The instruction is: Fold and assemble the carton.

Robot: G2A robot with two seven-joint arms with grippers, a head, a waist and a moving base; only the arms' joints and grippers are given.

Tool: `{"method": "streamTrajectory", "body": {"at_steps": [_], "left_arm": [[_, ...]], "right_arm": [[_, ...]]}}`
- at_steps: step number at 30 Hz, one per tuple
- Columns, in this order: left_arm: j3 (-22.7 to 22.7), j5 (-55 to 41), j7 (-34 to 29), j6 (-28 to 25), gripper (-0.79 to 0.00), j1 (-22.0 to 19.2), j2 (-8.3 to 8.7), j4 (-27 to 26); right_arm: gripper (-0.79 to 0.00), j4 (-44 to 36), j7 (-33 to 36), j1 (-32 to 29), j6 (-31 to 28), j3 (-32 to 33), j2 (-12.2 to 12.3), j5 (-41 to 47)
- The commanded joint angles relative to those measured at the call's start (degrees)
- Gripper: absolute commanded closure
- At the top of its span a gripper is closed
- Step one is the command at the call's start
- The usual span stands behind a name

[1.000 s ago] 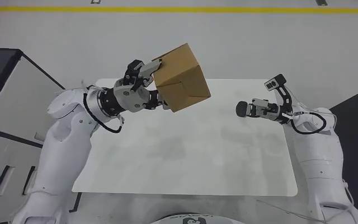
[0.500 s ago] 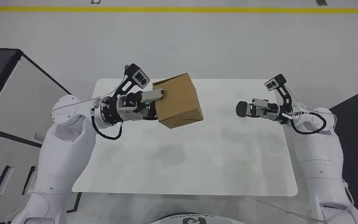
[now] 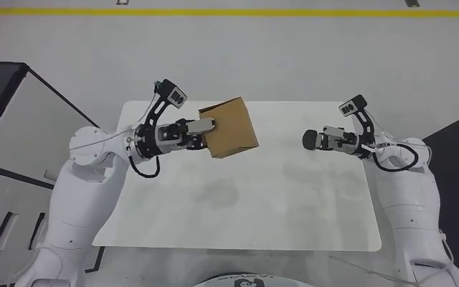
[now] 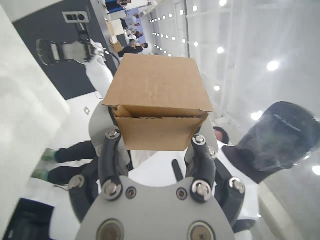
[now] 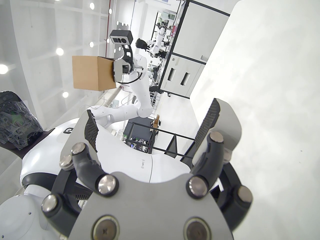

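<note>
Top view: left gripper (image 3: pixel 206 134) is clamped on one end of the brown carton (image 3: pixel 231 128), holding it in the air over the far left part of the white table (image 3: pixel 287 208); the carton is folded into a box, its gripper end not fully closed, slightly tilted. Right gripper (image 3: pixel 310 139) hangs over the table's right side, well apart from the carton, jaws spread wide, nothing between.
</note>
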Motion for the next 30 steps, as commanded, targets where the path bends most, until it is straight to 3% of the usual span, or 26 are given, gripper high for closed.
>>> {"method": "streamTrajectory", "body": {"at_steps": [1, 6, 14, 24, 27, 30], "left_arm": [[0.41, -3.37, -0.59, -5.48, 0.0, -0.52, -0.28, 1.45], [2.96, -6.7, -3.92, -13.91, 0.0, -2.39, -1.02, 5.4], [7.14, -16.1, -12.22, -22.23, 0.0, -7.48, -2.51, 12.23], [7.32, -16.26, -11.66, -23.49, 0.0, -8.31, -2.74, 13.55], [7.63, -17.52, -10.28, -28.69, 0.0, -7.26, -3.21, 14.14], [8.82, -21.38, -8.47, -30.51, 0.0, -7.36, -4.13, 14.78]], "right_arm": [[-0.785, 0.0, 0.0, 0.0, 0.0, 0.0, 0.0, 0.0], [-0.785, 0.0, 0.0, 0.0, 0.0, 0.0, 0.0, 0.0], [-0.785, 0.0, 0.0, 0.0, 0.0, 0.0, 0.0, 0.0], [-0.785, 0.0, 0.0, 0.0, 0.0, 0.0, 0.0, 0.0], [-0.785, 0.0, 0.0, 0.0, 0.0, 0.0, 0.0, 0.0], [-0.785, 0.0, 0.0, 0.0, 0.0, 0.0, 0.0, 0.0]]}}
